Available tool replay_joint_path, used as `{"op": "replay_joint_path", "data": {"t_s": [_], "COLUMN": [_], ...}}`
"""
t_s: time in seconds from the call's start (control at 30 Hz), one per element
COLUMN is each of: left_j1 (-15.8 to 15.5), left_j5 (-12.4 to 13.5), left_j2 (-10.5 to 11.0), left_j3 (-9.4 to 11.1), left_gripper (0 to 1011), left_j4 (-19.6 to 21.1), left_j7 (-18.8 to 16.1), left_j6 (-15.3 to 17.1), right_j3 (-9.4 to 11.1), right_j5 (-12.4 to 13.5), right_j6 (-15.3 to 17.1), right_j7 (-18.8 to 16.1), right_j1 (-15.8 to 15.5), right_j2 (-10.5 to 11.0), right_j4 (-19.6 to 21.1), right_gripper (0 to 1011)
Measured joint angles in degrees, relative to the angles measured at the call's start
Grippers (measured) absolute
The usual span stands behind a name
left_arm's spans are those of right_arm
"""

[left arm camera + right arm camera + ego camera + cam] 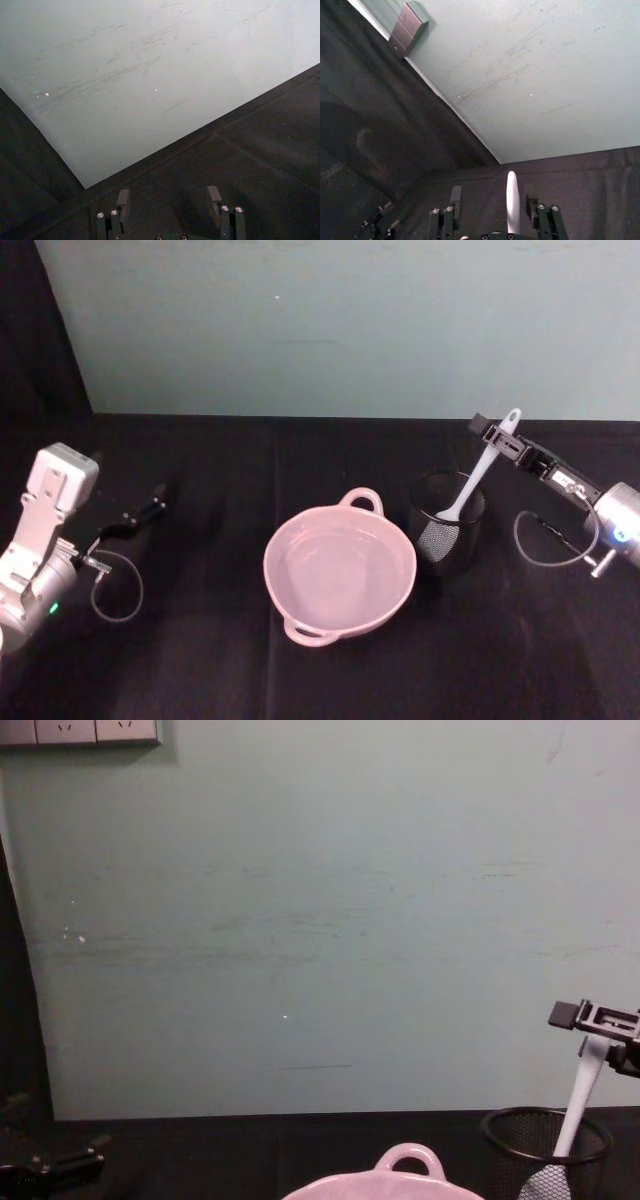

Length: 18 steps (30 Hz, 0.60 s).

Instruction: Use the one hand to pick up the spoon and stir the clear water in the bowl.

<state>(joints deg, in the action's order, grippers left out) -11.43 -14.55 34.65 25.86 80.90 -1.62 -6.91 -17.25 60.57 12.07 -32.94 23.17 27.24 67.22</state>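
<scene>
The white spoon [478, 475] stands in a black mesh cup [447, 525], blade down, with its handle leaning up to the right. My right gripper [497, 436] is at the upper part of that handle. In the right wrist view the handle [512, 199] rises between the fingers [455, 194], which stand apart from it, so the gripper [492, 194] is open. From the chest the gripper [600, 1020] sits over the spoon [580, 1095]. The pale pink bowl [290, 540] holds clear water just left of the cup. My left gripper [148, 510] rests open at the far left.
A black cloth [200, 660] covers the table, and a pale green wall [350, 320] stands behind it. The mesh cup [545, 1135] almost touches the bowl's rim [405, 1160]. A loose cable loops beside each arm. Wall sockets [80, 730] sit high on the left.
</scene>
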Motion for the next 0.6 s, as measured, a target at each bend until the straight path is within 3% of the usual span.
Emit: {"op": "replay_joint_path", "data": {"t_s": [0.23, 0.27, 0.6], "left_j1": [0.0, 0.0, 0.0], "left_j5": [0.0, 0.0, 0.0], "left_j2": [0.0, 0.0, 0.0], "left_j3": [0.0, 0.0, 0.0], "left_gripper": [1005, 1005, 1005], "left_j4": [0.0, 0.0, 0.0], "left_j7": [0.0, 0.0, 0.0], "left_j6": [0.0, 0.0, 0.0], "right_j3": [-0.8, -0.9, -2.0], "right_j5": [0.1, 0.2, 1.5], "right_j6": [-0.6, -0.6, -1.0], "right_j7": [0.5, 0.5, 0.7], "right_j1": [-0.2, -0.2, 0.1], "right_j2": [1.0, 1.1, 2.0], "right_j4": [0.4, 0.5, 0.8], "right_gripper": [625, 554, 226]}}
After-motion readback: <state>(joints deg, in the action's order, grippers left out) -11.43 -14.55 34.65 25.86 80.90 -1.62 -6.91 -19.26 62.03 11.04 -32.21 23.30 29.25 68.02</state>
